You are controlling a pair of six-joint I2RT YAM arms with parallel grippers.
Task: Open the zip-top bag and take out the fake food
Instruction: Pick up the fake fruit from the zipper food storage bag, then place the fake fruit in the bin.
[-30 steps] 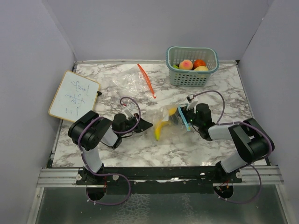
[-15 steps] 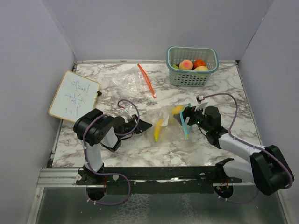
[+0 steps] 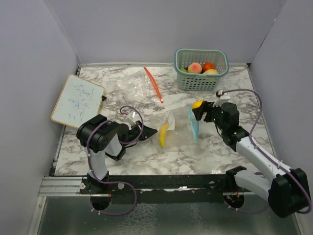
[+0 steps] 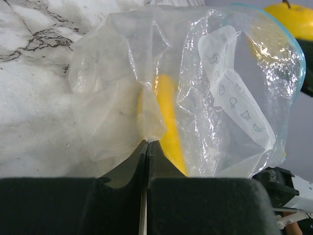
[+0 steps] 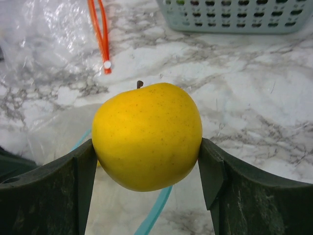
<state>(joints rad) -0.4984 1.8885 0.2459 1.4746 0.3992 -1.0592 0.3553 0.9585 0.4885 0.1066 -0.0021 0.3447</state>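
A clear zip-top bag (image 3: 178, 125) with a teal zip lies mid-table, a yellow banana (image 3: 164, 134) inside it. My left gripper (image 3: 155, 130) is shut on the bag's left edge; in the left wrist view the jaws (image 4: 147, 144) pinch the plastic (image 4: 122, 88) beside the banana (image 4: 168, 122). My right gripper (image 3: 198, 108) is shut on a round yellow fruit (image 3: 197, 104) with a short stem, held above the table just right of the bag's mouth. In the right wrist view the fruit (image 5: 146, 134) fills the gripper (image 5: 145, 147), over the teal zip (image 5: 154, 215).
A teal mesh basket (image 3: 177, 61) at the back right holds a peach (image 3: 195, 67), an orange (image 3: 209, 65) and a yellow fruit. An empty clear bag (image 3: 137, 88) with an orange zip (image 3: 154, 84) lies behind the middle. A whiteboard (image 3: 77, 100) lies at the left.
My right gripper has drawn the yellow fruit out of the bag's mouth and carried it up and to the right. The left gripper has kept its hold on the bag's left edge.
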